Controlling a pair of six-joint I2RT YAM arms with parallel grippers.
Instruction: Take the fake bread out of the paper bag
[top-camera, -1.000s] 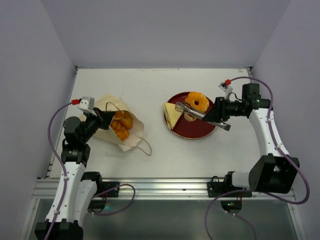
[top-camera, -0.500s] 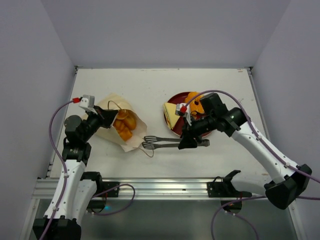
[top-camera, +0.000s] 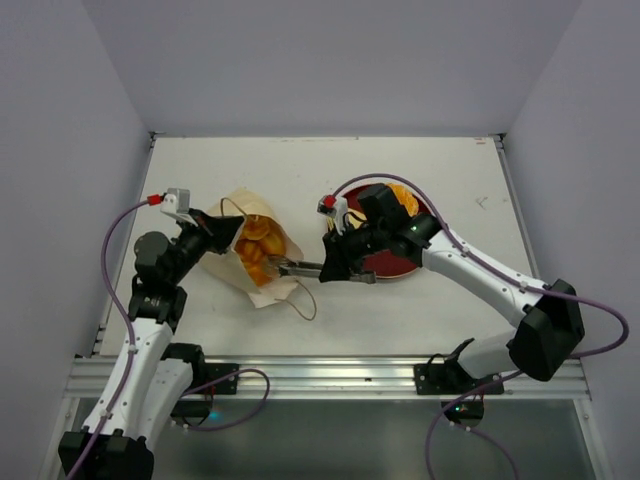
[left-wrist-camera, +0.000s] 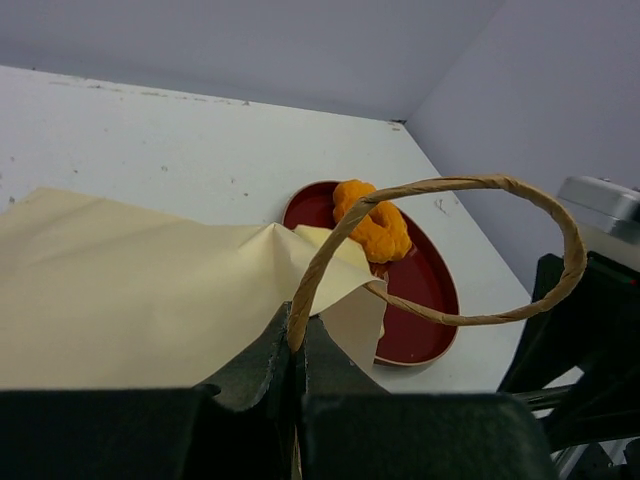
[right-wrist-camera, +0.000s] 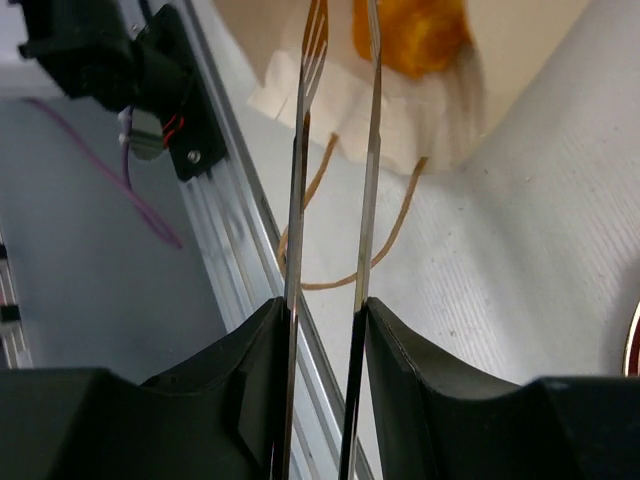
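Gripping, left: left gripper (left-wrist-camera: 298, 352) is pinched closed on one loop handle (left-wrist-camera: 470, 184) of the paper bag (top-camera: 232, 268), holding the mouth up and open toward the right.
Right gripper (right-wrist-camera: 320, 310): fingers squeeze a pair of metal tongs (right-wrist-camera: 369, 120); the two tong arms stand a narrow gap apart.
Tong tips: at the bag's mouth edge, just beside an orange piece; contact cannot be told.
Fake bread (top-camera: 255, 250): orange pieces clustered inside the bag mouth. One doughnut (left-wrist-camera: 370, 215) lies on the red plate (left-wrist-camera: 425, 295).
Bag position: left part of the table (top-camera: 300, 170), near its left edge; the bag lies tilted on its side.
Second handle (top-camera: 303, 303): slack on the table at the bag's near side, under the tong line.
Gap bag to plate: narrow, filled by the right gripper and the tongs.
Open room: bare table behind bag and plate to the far wall, and right of the plate.
Near edge: metal rail (right-wrist-camera: 230, 250), with bare table between it and the tongs.
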